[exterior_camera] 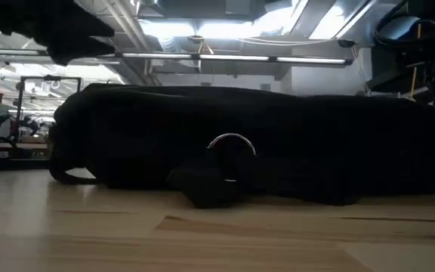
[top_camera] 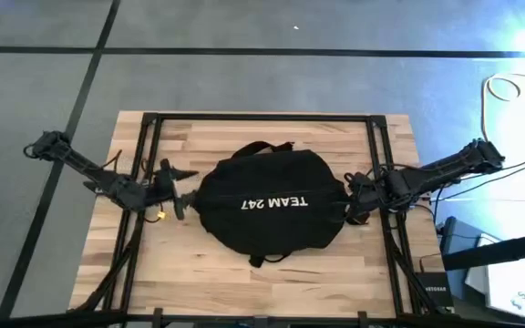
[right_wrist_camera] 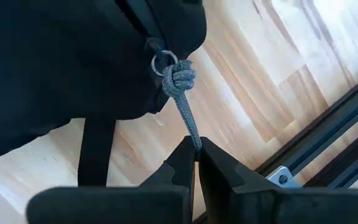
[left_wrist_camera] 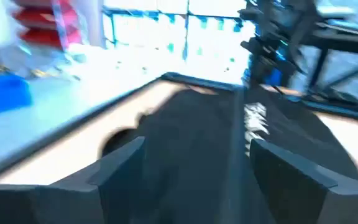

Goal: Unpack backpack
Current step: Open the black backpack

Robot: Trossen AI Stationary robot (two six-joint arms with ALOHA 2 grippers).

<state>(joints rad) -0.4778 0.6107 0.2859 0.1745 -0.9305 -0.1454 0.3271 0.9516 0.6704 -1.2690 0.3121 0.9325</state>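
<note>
The black backpack (top_camera: 267, 205) lies flat in the middle of the table with white "TEAM 247" lettering on top. It fills the low view (exterior_camera: 248, 143), where a metal ring (exterior_camera: 231, 147) shows on it. My right gripper (top_camera: 354, 196) is at the backpack's right edge, shut on a grey cord (right_wrist_camera: 188, 121). The cord is knotted to a small ring (right_wrist_camera: 165, 62) on the backpack. My left gripper (top_camera: 182, 189) stands open at the backpack's left edge, with the backpack (left_wrist_camera: 197, 143) ahead of its fingers (left_wrist_camera: 120, 165). I cannot tell whether it touches the fabric. My right gripper pinches the grey cord's free end (right_wrist_camera: 196, 142) between the tips of its two fingers (right_wrist_camera: 219, 165). It comes at the cord from the table's right side, with the fingers in line with the cord. The cord runs straight from the fingertips to its knot (right_wrist_camera: 179, 76) at the ring.
Black metal frame rails (top_camera: 149, 155) run along the table's left, right and far sides, one of them close to my right gripper (right_wrist_camera: 328, 130). A black strap (right_wrist_camera: 97, 152) lies on the wood beside the cord. Bare wood (top_camera: 272, 282) lies toward the near edge.
</note>
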